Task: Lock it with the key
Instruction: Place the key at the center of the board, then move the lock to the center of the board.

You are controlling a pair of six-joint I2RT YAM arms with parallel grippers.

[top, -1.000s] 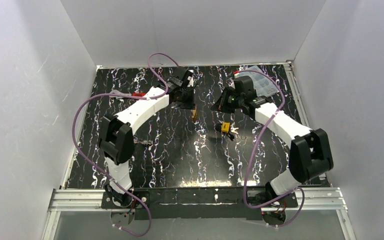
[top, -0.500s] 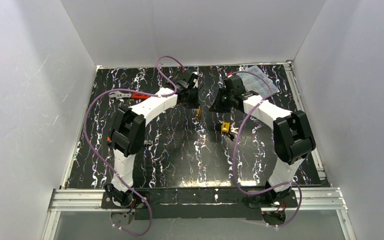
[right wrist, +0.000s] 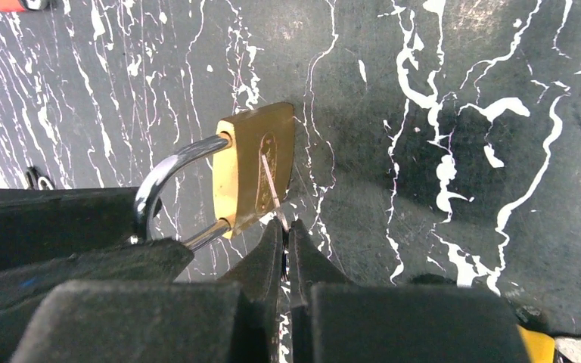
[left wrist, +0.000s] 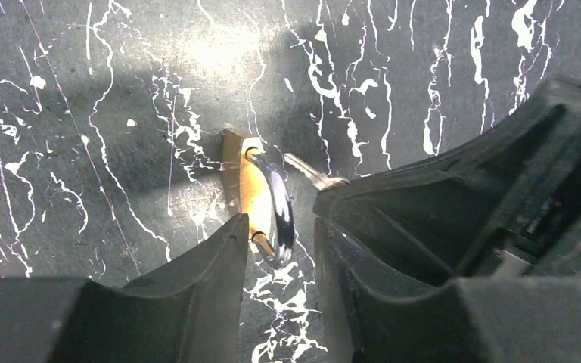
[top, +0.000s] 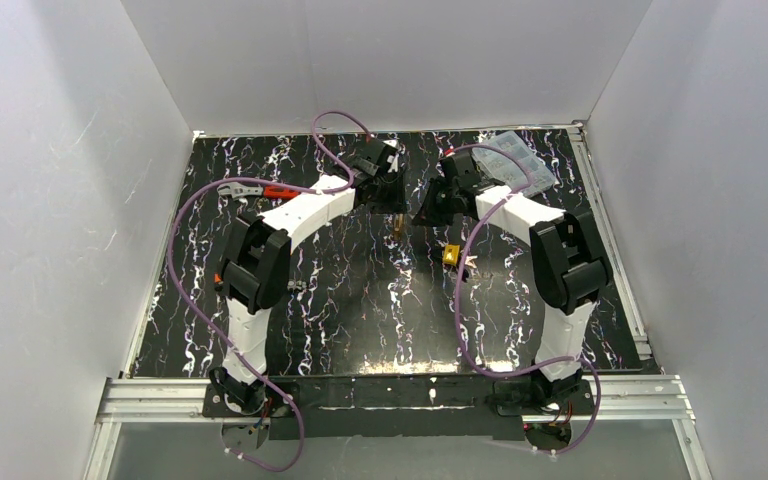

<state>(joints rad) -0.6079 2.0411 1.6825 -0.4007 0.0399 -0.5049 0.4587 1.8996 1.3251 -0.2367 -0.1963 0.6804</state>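
Right gripper (right wrist: 286,227) pinches the key (right wrist: 270,184) at the brass lock (right wrist: 251,162); left gripper (left wrist: 280,221), jaws slightly parted, straddles its shackle (left wrist: 281,203)

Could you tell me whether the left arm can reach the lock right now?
Probably yes: the open left gripper straddles the lock's shackle; the right gripper, holding the key, sits opposite.

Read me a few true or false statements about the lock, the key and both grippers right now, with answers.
The jaws of the right gripper are shut on the key. True.
The lock has a red body. False: the lock is brass, with a silver shackle.
The jaws of the left gripper stand apart, the shackle between them. True.
The left gripper holds the wrench. False: the wrench lies on the table, well apart from it.
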